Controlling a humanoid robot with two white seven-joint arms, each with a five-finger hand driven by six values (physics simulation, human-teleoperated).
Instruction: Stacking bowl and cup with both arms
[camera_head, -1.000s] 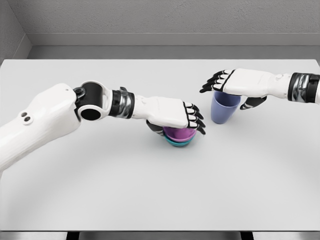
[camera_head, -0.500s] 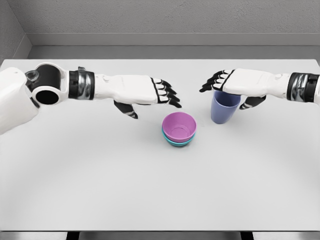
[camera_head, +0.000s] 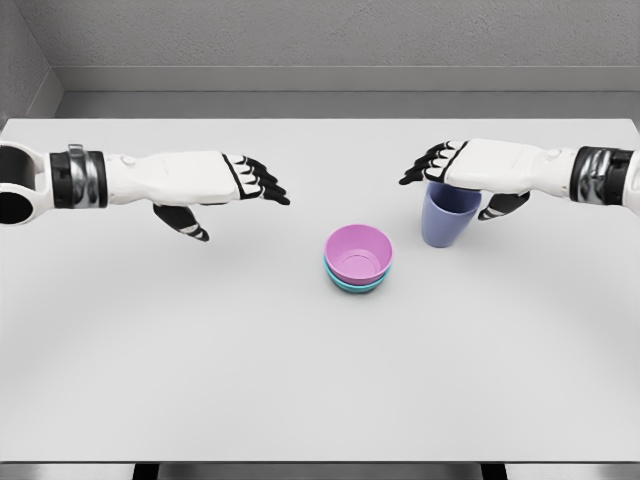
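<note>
A flat white table (camera_head: 200, 380) is seen filling most of the head view, matte, evenly lit, with soft shadows cast under the objects. Its far edge is met by a grey floor strip and a grey textured wall (camera_head: 330, 35); a corner of the room is seen at upper left. Dark table supports are glimpsed below the near edge.

A purple bowl (camera_head: 358, 252) is nested upright inside a teal bowl (camera_head: 357, 285) near the table's centre, only the teal rim being shown beneath it. A blue-violet cup (camera_head: 447, 214) is stood upright just right of the bowls, close but apart from them.

The left hand (camera_head: 205, 185) is held above the table, well left of the bowls, palm down, black-tipped fingers (camera_head: 262, 183) extended and spread toward the right, thumb hung below; nothing is held. The arm is entered from the left edge.

The right hand (camera_head: 470, 175) is positioned over the cup's rim, palm down, fingers extended to the left past the cup, thumb dropped on the cup's right side. The fingers are not wrapped around the cup. Whether the palm is touching the rim cannot be told; the hand is read as loose and uncurled, not gripping.
</note>
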